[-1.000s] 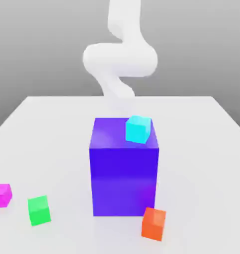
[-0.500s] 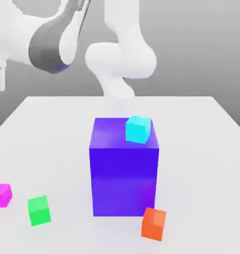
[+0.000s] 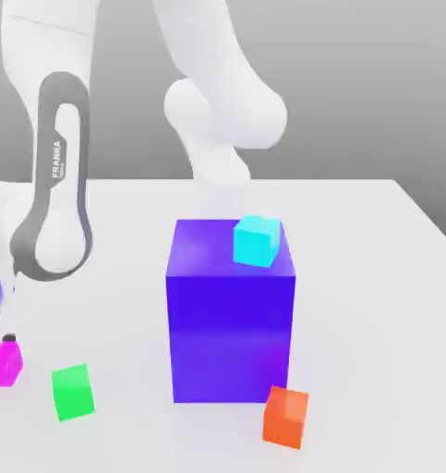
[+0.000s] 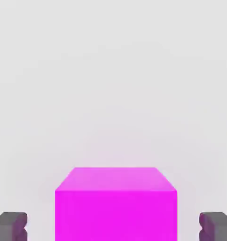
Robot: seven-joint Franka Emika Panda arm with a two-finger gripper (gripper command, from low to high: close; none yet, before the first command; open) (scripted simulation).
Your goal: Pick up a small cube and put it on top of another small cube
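Straddling a small magenta cube (image 3: 5, 365) at the exterior view's left, the gripper (image 4: 113, 227) of a white robot arm (image 3: 194, 37) reaches down to the white table (image 3: 374, 305), its fingers (image 4: 11, 228) parted and a strip of pale background visible on each side of the cube in the hand view. The jaws are open around the piece rather than clenched on it, and the magenta cube appears to sit on the tabletop, with no lift to be seen. Just beside it, toward the exterior view's right, a green cube (image 3: 73, 394) rests untouched. Near the middle stands a big blue-purple block (image 3: 228, 337), bearing a cyan cube (image 3: 256, 242) on its top, close to one edge. Farthest right, by the block's near corner, lies an orange cube (image 3: 285, 418). The job looks to be in its early part: the reach to the magenta cube appears all but complete, while the grasp, the lift, the carry and the stacking are left to do. No small cube sits on another, and which of the remaining three is meant to serve as the base cannot be told from the scene. Closing evenly on the cube's two sides seems the likely next step.
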